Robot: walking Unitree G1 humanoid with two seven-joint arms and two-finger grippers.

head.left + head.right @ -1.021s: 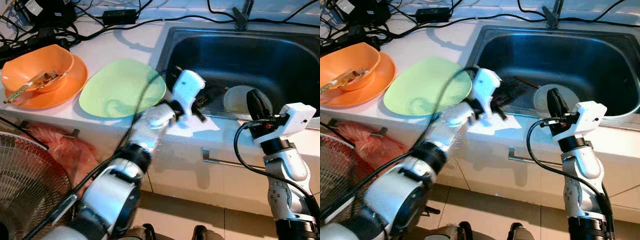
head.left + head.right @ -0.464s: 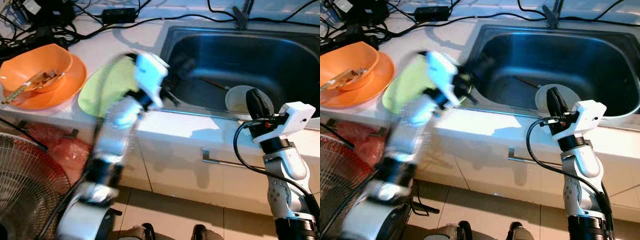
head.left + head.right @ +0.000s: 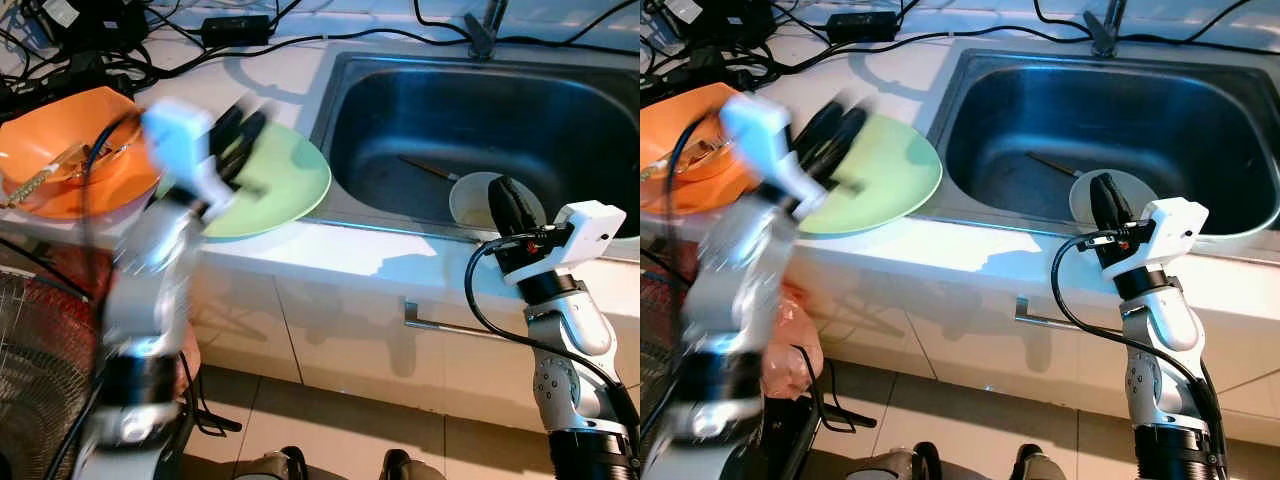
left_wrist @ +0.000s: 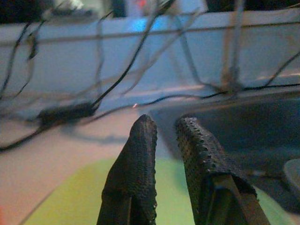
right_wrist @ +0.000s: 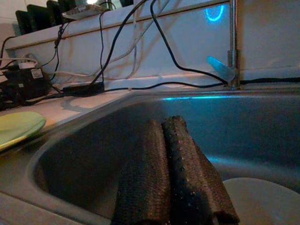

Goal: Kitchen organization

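Left eye view shows the left hand blurred above the green plate, its fingers a little apart and holding nothing. This plate lies on the white bench, at 9 o'clock from the sink. At 3 o'clock the right hand has its fingers pressed together, empty, above the sink's front rim, near a white bowl.

Head pair looking down on counter and sink; 2 wrist views low along fingers, sharing sink and green plate.
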